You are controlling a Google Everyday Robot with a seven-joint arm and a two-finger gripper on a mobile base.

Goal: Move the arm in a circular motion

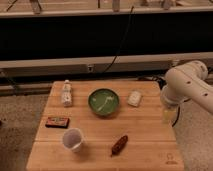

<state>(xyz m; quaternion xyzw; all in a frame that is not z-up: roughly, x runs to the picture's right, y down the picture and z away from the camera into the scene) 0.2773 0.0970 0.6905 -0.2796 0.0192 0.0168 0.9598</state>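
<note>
The large white arm [186,86], made of thick rounded segments with small dark dots, comes in from the right and hangs over the right edge of the wooden table [145,150]. Its lower end carries the gripper [168,114], which points down just past the table's right edge, to the right of a white packet [134,98]. The gripper holds nothing that I can see and touches none of the tabletop objects.
On the table are a green bowl [103,101] at the middle back, a small white bottle [66,93] lying at the back left, a dark red box [57,122], a translucent cup [73,139] and a brown snack [119,145]. A dark bench and a cable stand behind.
</note>
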